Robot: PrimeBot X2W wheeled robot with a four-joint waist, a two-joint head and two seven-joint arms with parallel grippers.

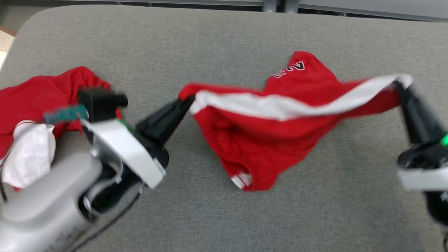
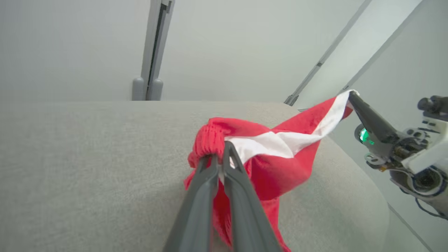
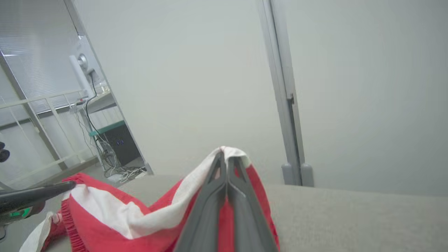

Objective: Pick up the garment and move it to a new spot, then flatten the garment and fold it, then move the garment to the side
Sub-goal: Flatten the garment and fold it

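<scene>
Red garment (image 1: 266, 140) hangs stretched between your two grippers in the head view. Its lower fold seems to touch the grey padded surface (image 1: 245, 217), though blur makes that uncertain. A second red heap (image 1: 42, 94) lies at far left. From the left wrist, your left gripper (image 2: 218, 154) is clenched on the gathered waistband. From the right wrist, your right gripper (image 3: 225, 155) pinches the white stripe's end.

A crumpled red-and-white cloth heap (image 1: 38, 98) lies at the left edge of the grey padded surface (image 1: 224, 42).
</scene>
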